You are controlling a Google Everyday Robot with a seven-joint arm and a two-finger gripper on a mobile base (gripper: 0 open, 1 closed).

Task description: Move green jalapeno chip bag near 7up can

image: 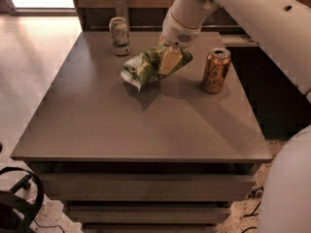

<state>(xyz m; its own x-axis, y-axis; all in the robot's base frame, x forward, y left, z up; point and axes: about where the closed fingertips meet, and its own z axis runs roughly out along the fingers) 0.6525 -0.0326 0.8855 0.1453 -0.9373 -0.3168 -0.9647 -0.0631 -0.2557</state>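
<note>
The green jalapeno chip bag (142,68) hangs above the grey table (141,125), its shadow below it. My gripper (170,61) is shut on the bag's right end and holds it lifted, tilted down to the left. The 7up can (119,35), pale with green markings, stands upright at the table's back left, a short way behind and left of the bag.
An orange-gold can (215,70) stands upright at the right of the table, close to the right of the gripper. A dark ledge and a wooden wall run behind the table. A black cable loop (19,203) lies on the floor at the lower left.
</note>
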